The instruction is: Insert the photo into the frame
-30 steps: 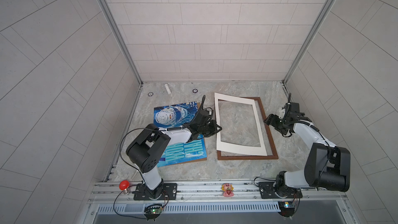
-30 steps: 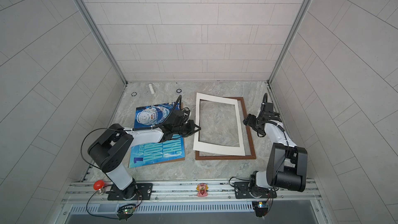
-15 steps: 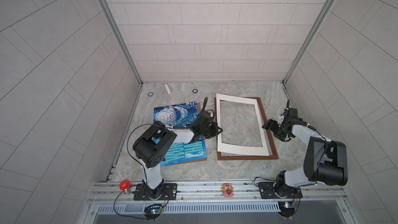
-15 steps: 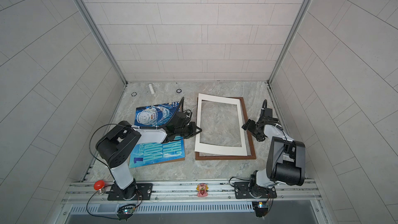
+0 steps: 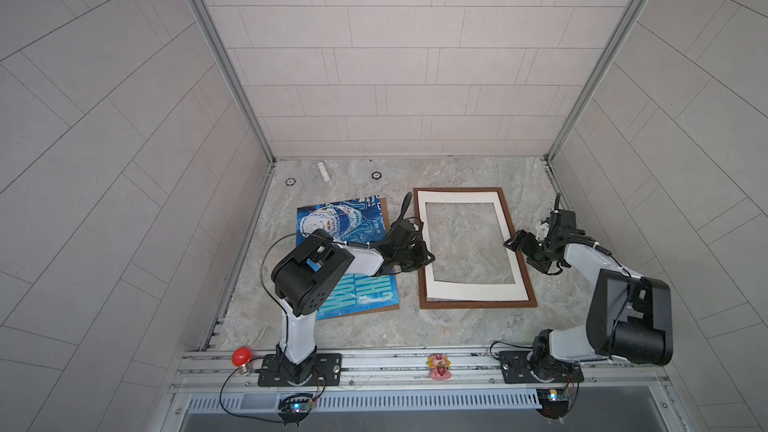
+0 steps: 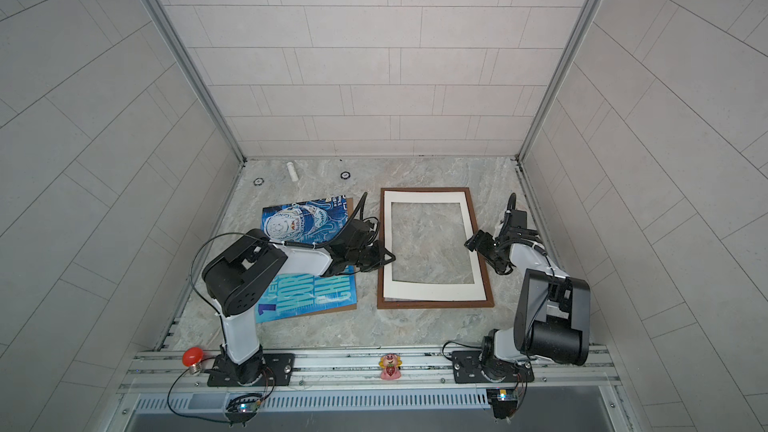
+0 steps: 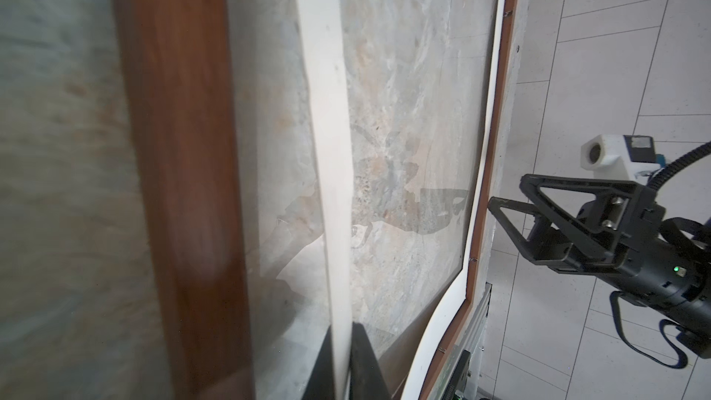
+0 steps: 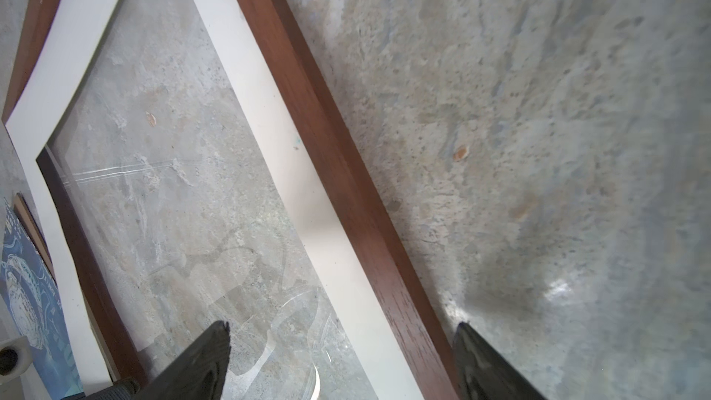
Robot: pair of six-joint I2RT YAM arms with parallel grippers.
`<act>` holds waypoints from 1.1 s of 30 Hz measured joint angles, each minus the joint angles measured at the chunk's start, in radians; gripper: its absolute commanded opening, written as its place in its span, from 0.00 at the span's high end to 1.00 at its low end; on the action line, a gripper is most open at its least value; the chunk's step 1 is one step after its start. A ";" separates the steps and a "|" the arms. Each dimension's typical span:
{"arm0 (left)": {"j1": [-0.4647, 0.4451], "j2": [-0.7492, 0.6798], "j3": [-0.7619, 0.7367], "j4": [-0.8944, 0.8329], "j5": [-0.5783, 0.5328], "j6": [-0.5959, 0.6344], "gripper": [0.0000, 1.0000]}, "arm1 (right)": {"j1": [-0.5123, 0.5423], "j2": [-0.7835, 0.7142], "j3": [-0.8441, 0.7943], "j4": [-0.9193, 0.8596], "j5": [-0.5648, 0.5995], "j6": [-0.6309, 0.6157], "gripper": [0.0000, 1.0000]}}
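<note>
1. 1 change dominates: the cream mat (image 5: pixel 469 292), skewed across the frame (image 5: pixel 478 304) 1 second ago with a far corner overhanging, now lies almost square inside the dark wood. Rail shows along the far, right and near sides in both top views. Judgement: the mat is being seated, the layer that goes in before the picture.
2. No move by the photo (image 5: pixel 332 222). It lies face up on the brown backing board (image 5: pixel 384 211), on the table (image 5: pixel 457 330) left of the frame and apart from it, its middle hidden under the left arm. It is not in the frame yet.
3. Left arm: the elbow has shifted away from the base rail toward the frame. The forearm lies low across the photo, with the left gripper (image 5: pixel 428 257) at the mat's left edge. Right arm: barely moved, upper link upright, forearm reaching low to the right rail, right gripper (image 5: pixel 521 255) over it.
4. Left wrist view: the left fingers (image 7: pixel 359 363) are pressed close, pinching the mat's left strip, which appears lifted off the glass (image 8: pixel 192 205).
5. Right wrist view: the right fingers (image 8: pixel 200 363) are spread wide, straddling the rail and mat strip and gripping nothing. Tip contact cannot be told.
</note>
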 measured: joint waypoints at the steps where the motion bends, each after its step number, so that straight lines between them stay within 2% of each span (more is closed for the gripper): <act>1: 0.000 0.000 0.001 0.000 0.000 0.000 0.89 | -0.001 0.002 -0.003 0.000 -0.002 0.000 0.13; 7: -0.006 0.033 0.031 -0.031 0.005 0.016 0.82 | -0.003 0.003 -0.029 0.021 -0.023 0.005 0.13; 12: -0.009 0.037 0.068 -0.096 0.001 0.045 0.62 | -0.005 0.003 -0.029 0.027 -0.027 0.008 0.13; 14: -0.011 0.037 0.095 -0.140 -0.006 0.063 0.58 | -0.005 0.003 -0.029 0.030 -0.030 0.011 0.13; 18: -0.015 0.037 0.174 -0.294 -0.026 0.121 0.54 | -0.013 0.003 -0.031 0.049 -0.048 0.023 0.14; 27: -0.022 0.037 0.360 -0.676 -0.109 0.266 0.33 | -0.024 -0.008 -0.040 0.101 -0.105 0.051 0.14; 33: -0.027 0.037 0.450 -0.881 -0.173 0.356 0.29 | -0.024 -0.061 -0.066 0.112 -0.130 0.056 0.14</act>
